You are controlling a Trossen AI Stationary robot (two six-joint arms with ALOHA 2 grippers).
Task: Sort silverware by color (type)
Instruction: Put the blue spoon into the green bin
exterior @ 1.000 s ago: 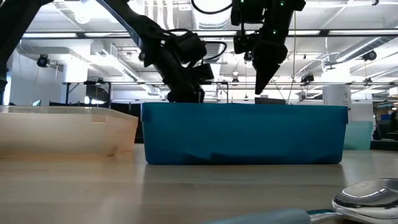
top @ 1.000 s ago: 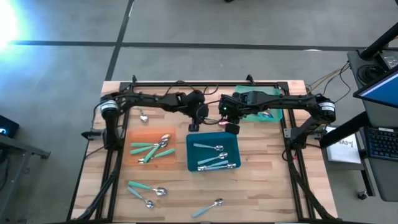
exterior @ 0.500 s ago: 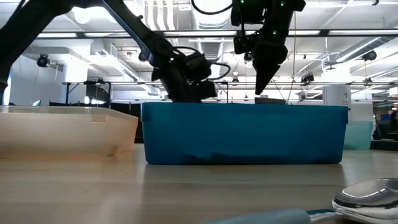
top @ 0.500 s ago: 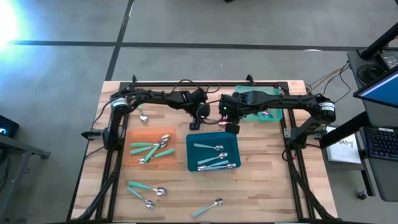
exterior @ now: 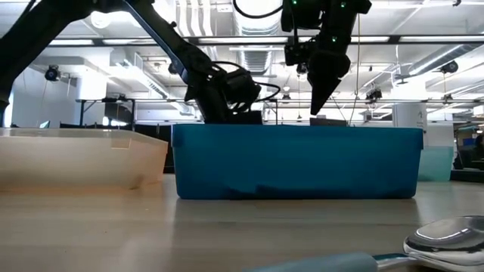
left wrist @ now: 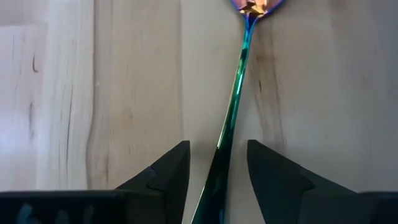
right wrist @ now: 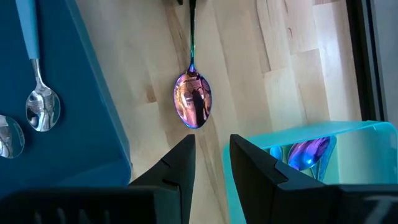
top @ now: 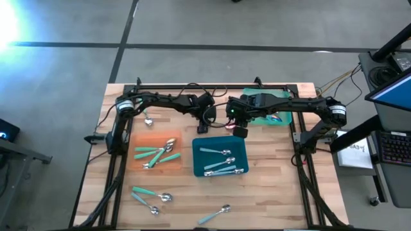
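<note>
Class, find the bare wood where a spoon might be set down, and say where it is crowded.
Bare: the wood right of the blue tray. Crowded: between the trays' far edges, where both end effectors, left and right, flank the iridescent spoon.

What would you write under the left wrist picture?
Left gripper open around the handle of an iridescent spoon lying on the wooden table.

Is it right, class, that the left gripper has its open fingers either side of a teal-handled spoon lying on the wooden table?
Not quite. The left wrist view shows the left gripper open around the handle of an iridescent purple-blue spoon, not a teal-handled one. It does lie on the wooden table; the right wrist view shows its purple bowl.
</note>
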